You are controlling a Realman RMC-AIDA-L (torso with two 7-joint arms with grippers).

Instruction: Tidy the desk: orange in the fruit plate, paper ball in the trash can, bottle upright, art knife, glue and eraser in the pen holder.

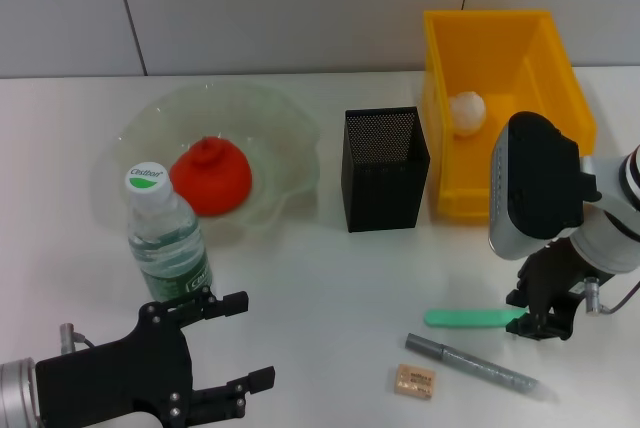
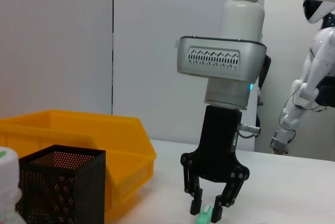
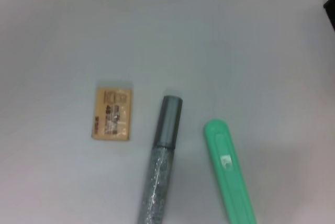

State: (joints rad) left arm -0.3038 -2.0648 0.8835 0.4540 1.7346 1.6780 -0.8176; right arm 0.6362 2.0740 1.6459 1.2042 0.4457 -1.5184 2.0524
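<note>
The orange (image 1: 210,176) lies in the clear fruit plate (image 1: 280,123) at the left. In front of the plate the bottle (image 1: 165,238) stands upright. The paper ball (image 1: 467,113) rests inside the yellow trash can (image 1: 560,78). Between plate and can stands the black mesh pen holder (image 1: 385,168). The green art knife (image 1: 470,318), the silver glue (image 1: 470,363) and the tan eraser (image 1: 414,380) lie flat at the front right. My right gripper (image 2: 207,211) is closing, low over the table, its fingers straddling the knife's (image 2: 204,216) end. My left gripper (image 1: 250,343) is open at the front left, near the bottle.
The trash can's wall (image 2: 78,130) and the pen holder (image 2: 57,187) stand close behind the right arm's working spot. In the right wrist view the eraser (image 3: 111,114), glue (image 3: 162,166) and knife (image 3: 229,174) lie side by side, a little apart.
</note>
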